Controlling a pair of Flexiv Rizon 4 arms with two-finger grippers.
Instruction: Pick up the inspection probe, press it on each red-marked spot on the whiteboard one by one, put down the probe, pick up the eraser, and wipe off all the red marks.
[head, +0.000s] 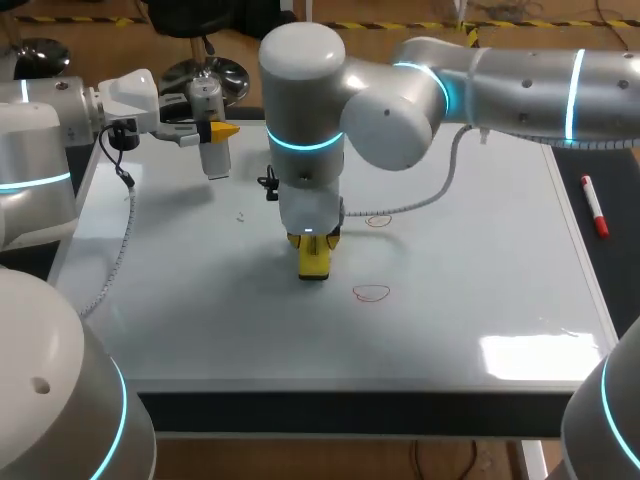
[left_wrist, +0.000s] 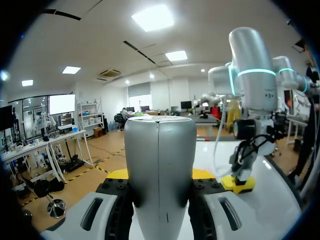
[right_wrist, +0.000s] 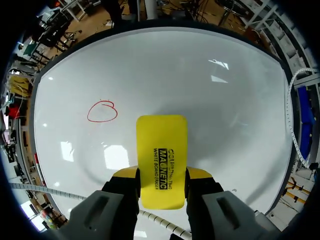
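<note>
Right claw (right_wrist: 161, 175): clamped on flat yellow rectangular plastic eraser (right_wrist: 161, 150), long axis 12–6 | nearer red pen loop (head: 371, 292) at 4 o'clock from it on glossy white whiteboard (head: 480, 300), second red loop (head: 378, 221) at 2 | left claw (left_wrist: 160, 174): clamped on silver cylindrical probe (left_wrist: 159, 145), at 10, well apart.

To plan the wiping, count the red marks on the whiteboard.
2. One red mark lies beside the eraser in the right claw; the other sits farther back, by the cable. The right arm may hide more.
</note>
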